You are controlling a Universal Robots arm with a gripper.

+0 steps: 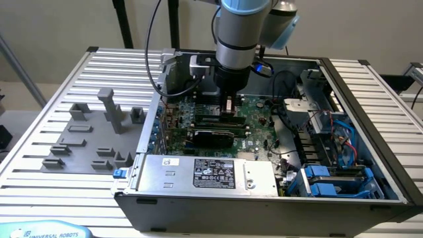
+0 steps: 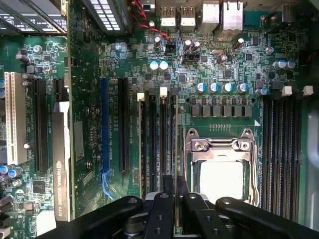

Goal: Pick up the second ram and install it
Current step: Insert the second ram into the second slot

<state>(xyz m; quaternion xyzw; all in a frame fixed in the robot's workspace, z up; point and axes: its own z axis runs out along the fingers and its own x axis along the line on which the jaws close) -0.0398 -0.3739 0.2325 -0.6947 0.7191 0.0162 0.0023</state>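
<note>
- The gripper (image 1: 228, 111) is down inside the open computer case (image 1: 370, 148), low over the motherboard (image 1: 261, 116). The grey fixture blocks (image 1: 92, 136) sit on the table at the exterior view's left, well apart from it.
- Wrist view: the jaws are drawn nearly together, pinching a thin dark strip that runs along one memory slot line. We read this strip as the second ram (image 2: 173, 149), seen edge-on.
- Location: the second ram stands in the slot bank between the graphics card (image 2: 62, 159) and the CPU socket (image 2: 222, 154), just beside the socket. In the exterior view it shows as a long dark bar right under the gripper.
- Progress (our judgement): the pick-up is done and the stick is at its slot. We cannot tell whether it is pushed fully home and latched, so we log the install as unconfirmed.
</note>
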